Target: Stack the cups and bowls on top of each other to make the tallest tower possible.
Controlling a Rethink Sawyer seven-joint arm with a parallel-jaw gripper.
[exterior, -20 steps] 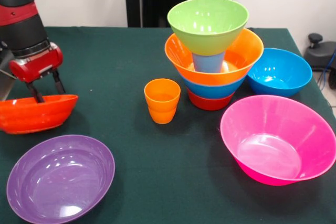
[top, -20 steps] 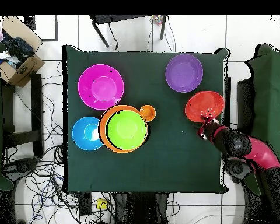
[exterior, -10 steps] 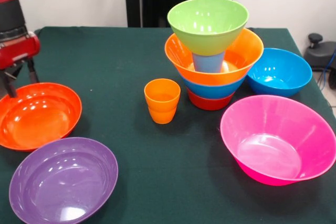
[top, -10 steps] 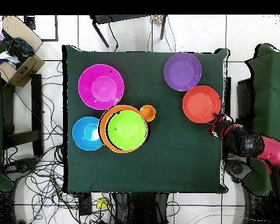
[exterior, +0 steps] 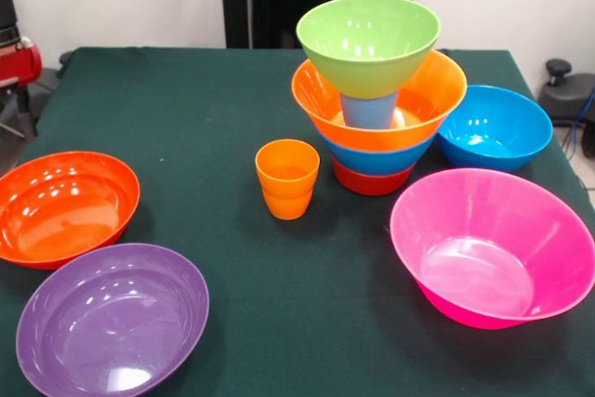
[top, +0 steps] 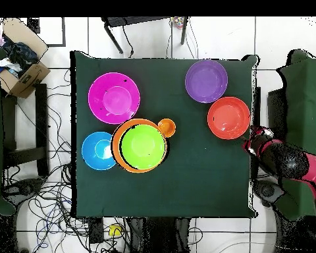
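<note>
Standing at the table's left, the red-orange bowl (exterior: 65,204) looks light and slick, best taken by its thin rim; the gripper is open and empty.

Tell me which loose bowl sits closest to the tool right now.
The red-orange bowl, at the table edge beside the tool. The purple bowl lies farther off; the pink bowl and loose blue bowl are across the table.
</note>
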